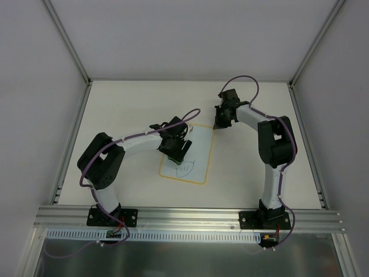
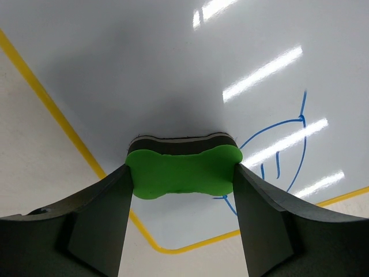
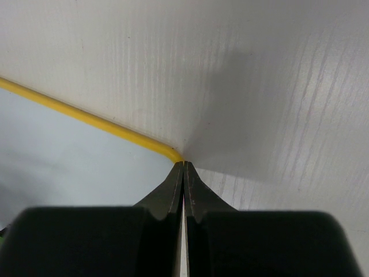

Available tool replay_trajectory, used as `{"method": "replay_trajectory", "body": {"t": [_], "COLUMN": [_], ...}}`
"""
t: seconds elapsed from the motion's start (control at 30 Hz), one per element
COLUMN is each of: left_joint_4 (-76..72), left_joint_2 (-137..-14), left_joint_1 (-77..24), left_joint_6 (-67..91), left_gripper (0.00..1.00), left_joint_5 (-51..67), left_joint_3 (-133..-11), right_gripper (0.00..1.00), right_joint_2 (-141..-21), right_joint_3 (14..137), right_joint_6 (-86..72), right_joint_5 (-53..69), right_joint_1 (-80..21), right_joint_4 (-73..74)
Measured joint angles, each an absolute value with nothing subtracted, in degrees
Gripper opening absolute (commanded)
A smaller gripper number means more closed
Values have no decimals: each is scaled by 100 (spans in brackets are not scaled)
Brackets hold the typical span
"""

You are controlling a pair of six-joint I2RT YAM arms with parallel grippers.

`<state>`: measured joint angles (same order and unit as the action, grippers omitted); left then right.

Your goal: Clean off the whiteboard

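Observation:
The whiteboard (image 1: 195, 151), white with a yellow border, lies flat in the middle of the table and bears blue pen scribbles (image 1: 183, 168) near its front edge. My left gripper (image 1: 176, 151) is shut on the green eraser block (image 2: 183, 172), whose dark felt side rests on the board (image 2: 173, 75) just beside the blue lines (image 2: 282, 144). My right gripper (image 1: 218, 123) is shut and empty, its tips pressed at the board's far right corner (image 3: 170, 153).
White walls and metal frame rails (image 1: 69, 43) enclose the table at the back and sides. An aluminium rail (image 1: 190, 218) with both arm bases runs along the near edge.

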<state>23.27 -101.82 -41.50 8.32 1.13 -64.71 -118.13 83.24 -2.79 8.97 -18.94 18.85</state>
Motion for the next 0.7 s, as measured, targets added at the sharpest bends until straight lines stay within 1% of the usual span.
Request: {"method": "replay_trajectory", "body": {"t": [0.2, 0.43, 0.53, 0.7], "left_joint_4": [2480, 2624, 2716, 2777], "left_joint_2": [-9922, -9891, -9852, -9776], "left_joint_1": [-4064, -3769, -3883, -4344], "left_joint_6": [958, 969, 878, 674], "left_gripper": [20, 21, 21, 21], "left_joint_5": [-34, -49, -54, 51], "left_joint_3": [-6198, -6211, -6208, -6182], "right_gripper": [0, 0, 0, 0], "right_joint_2": [-11813, -11813, -11813, -11810], "right_joint_3": [8322, 8311, 8309, 8300], "right_joint_6": [-281, -281, -281, -292], "right_joint_5": [917, 934, 943, 947], "right_joint_1": [-1894, -1890, -1887, -1885], "right_joint_4": [1885, 1879, 1874, 1861]}}
